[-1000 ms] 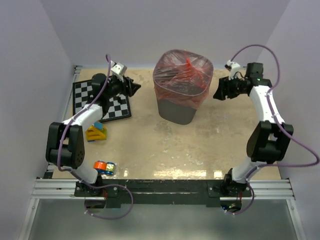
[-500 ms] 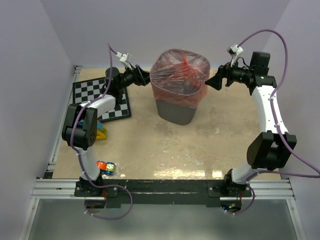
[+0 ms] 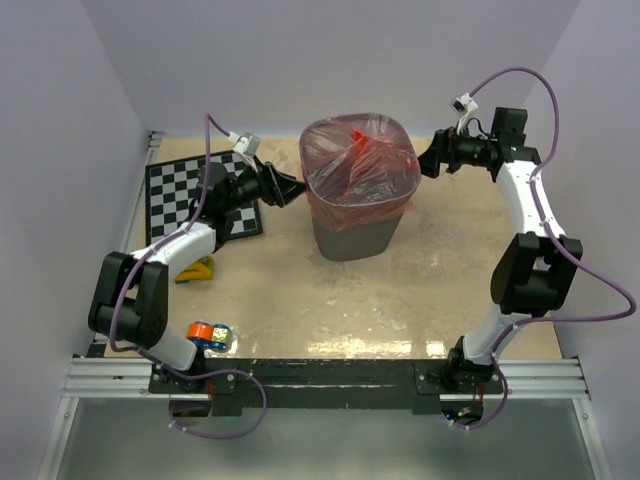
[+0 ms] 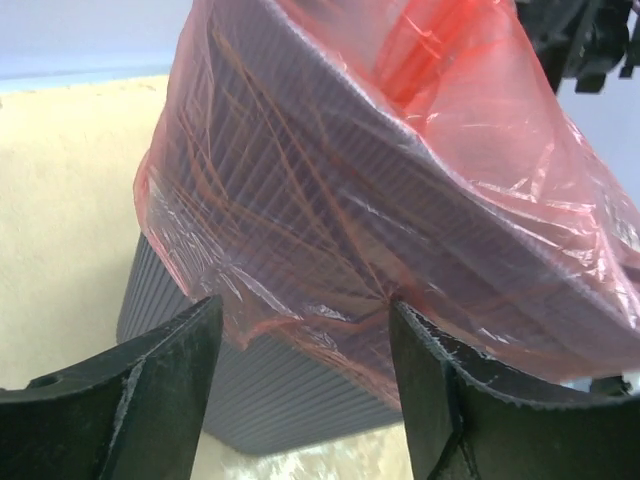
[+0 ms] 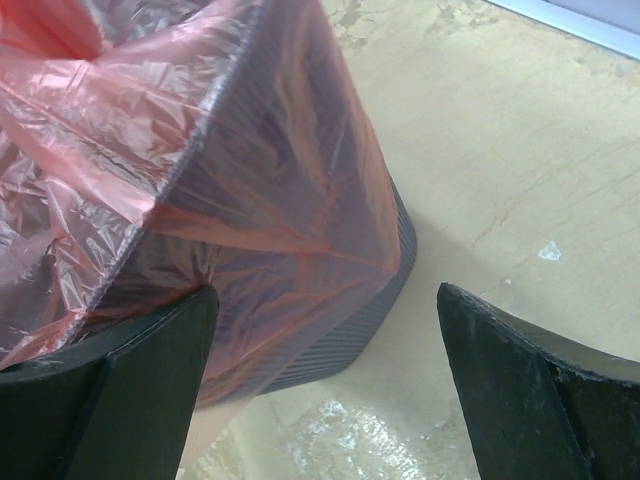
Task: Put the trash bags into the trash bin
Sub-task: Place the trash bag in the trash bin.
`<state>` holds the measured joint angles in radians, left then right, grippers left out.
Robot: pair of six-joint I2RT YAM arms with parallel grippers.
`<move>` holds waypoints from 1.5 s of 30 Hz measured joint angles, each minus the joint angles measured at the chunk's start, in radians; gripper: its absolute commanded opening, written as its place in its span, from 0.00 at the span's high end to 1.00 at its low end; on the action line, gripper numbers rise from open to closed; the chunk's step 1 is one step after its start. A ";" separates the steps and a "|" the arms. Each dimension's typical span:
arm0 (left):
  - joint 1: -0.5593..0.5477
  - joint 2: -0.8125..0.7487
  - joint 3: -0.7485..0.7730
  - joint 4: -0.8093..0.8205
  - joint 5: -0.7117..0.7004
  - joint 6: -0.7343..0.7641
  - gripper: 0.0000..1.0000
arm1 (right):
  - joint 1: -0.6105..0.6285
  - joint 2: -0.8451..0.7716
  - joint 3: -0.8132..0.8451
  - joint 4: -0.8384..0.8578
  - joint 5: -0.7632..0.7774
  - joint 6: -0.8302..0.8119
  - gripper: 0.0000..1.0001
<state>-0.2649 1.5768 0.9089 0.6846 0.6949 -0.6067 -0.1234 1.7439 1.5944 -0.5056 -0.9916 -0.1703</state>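
Trash bag (image 3: 362, 160) draped over trash bin (image 3: 350, 238) rim — left hand (image 3: 298, 188) partly open & right hand (image 3: 426, 162) spread wide, nr its sides.

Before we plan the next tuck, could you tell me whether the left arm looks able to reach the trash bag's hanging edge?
Probably yes: the left gripper stands open right in front of the trash bag, whose loose edge drapes over the trash bin, with nothing between them.

1. Checkerboard (image 3: 172, 196) lies flat at the table's (image 3: 380, 300) far left, black and white squares.
2. Yellow toy (image 3: 197, 269) sits just off the board's near edge, partly hidden.
3. Small orange-and-blue toy (image 3: 208, 335) rests by the near-left edge, well apart from the board.
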 measured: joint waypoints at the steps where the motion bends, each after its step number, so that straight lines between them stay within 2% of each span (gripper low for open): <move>1: 0.001 -0.026 -0.008 -0.031 0.000 0.002 0.21 | -0.007 0.009 0.008 -0.001 -0.004 0.013 0.02; 5: 0.056 -0.084 -0.011 -0.127 0.015 -0.007 0.20 | -0.046 0.026 0.032 0.000 -0.023 0.069 0.01; 7: 0.101 -0.083 -0.031 -0.107 0.038 -0.043 0.20 | -0.065 0.026 0.032 0.002 -0.028 0.096 0.02; 12: 0.111 0.016 -0.111 0.076 0.111 -0.201 0.16 | -0.083 0.030 0.007 0.022 -0.052 0.171 0.01; 19: 0.094 0.248 -0.052 0.270 0.186 -0.408 0.17 | -0.079 0.051 -0.026 0.030 -0.136 0.215 0.01; 21: 0.094 0.304 -0.003 0.299 0.193 -0.454 0.23 | -0.080 0.062 -0.042 0.032 -0.174 0.217 0.01; 23: 0.094 0.335 0.041 0.318 0.201 -0.486 0.36 | -0.081 0.074 -0.058 0.034 -0.196 0.223 0.01; 27: 0.093 0.344 0.096 0.362 0.228 -0.523 0.51 | -0.082 0.098 -0.070 0.044 -0.216 0.235 0.01; 29: 0.092 0.344 0.109 0.390 0.242 -0.535 0.65 | -0.082 0.101 -0.080 0.060 -0.224 0.245 0.02; 30: 0.089 0.344 0.110 0.402 0.247 -0.536 0.80 | -0.082 0.101 -0.087 0.068 -0.229 0.251 0.01; 31: 0.087 0.344 0.110 0.409 0.253 -0.537 1.00 | -0.082 0.101 -0.096 0.083 -0.232 0.260 0.01; 39: 0.073 0.327 0.100 0.368 0.280 -0.473 1.00 | -0.085 0.101 -0.163 0.148 -0.220 0.309 0.02; 45: 0.087 0.300 0.075 0.114 0.262 -0.238 1.00 | -0.085 0.066 -0.178 0.147 -0.124 0.272 0.02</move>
<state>-0.1780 1.8771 0.9840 0.7982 0.9569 -0.8452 -0.2089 1.8095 1.4166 -0.3584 -1.1156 0.1020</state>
